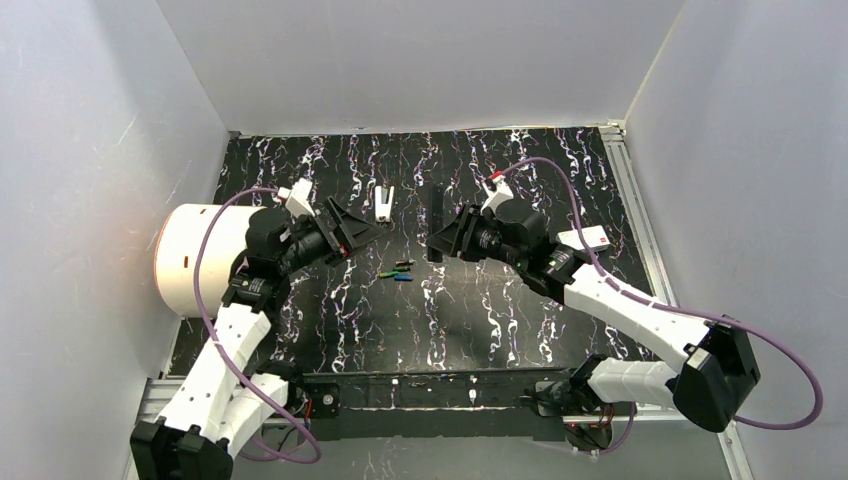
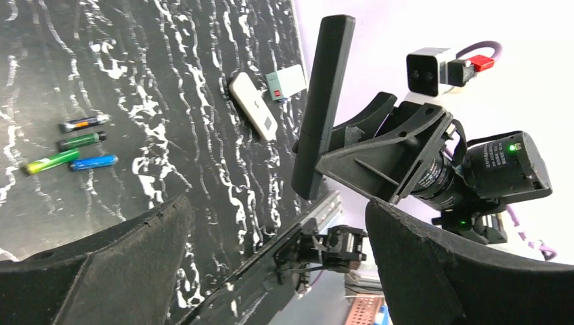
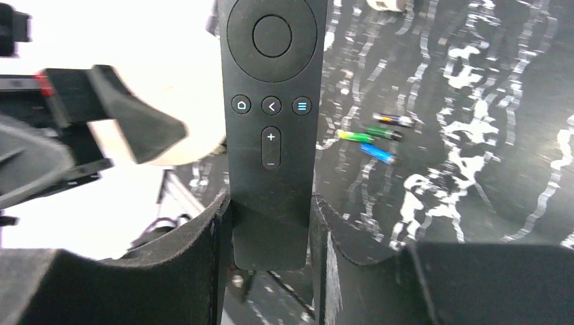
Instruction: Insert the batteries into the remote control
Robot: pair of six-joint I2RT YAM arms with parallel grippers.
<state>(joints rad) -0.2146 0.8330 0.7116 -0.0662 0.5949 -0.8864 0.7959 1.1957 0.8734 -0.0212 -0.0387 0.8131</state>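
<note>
A black remote [image 3: 271, 122] stands upright, buttons facing the right wrist camera. My right gripper [image 3: 271, 252] is shut on its lower end and holds it above the mat; the two also show from above [image 1: 436, 222] and in the left wrist view [image 2: 323, 105]. Several tiny batteries lie together on the mat [image 1: 400, 270]: a black one [image 2: 84, 122], a dark green one [image 2: 81, 141], a light green one [image 2: 51, 161] and a blue one [image 2: 93, 162]. My left gripper [image 2: 277, 271] is open and empty, facing the remote from the left [image 1: 355, 232].
A small white device [image 2: 252, 115] lies on the black marbled mat [image 1: 330, 310] to the right of the batteries, with a small pale box [image 2: 285, 81] beside it. A large white cylinder [image 1: 200, 260] stands at the left edge. White walls enclose the table.
</note>
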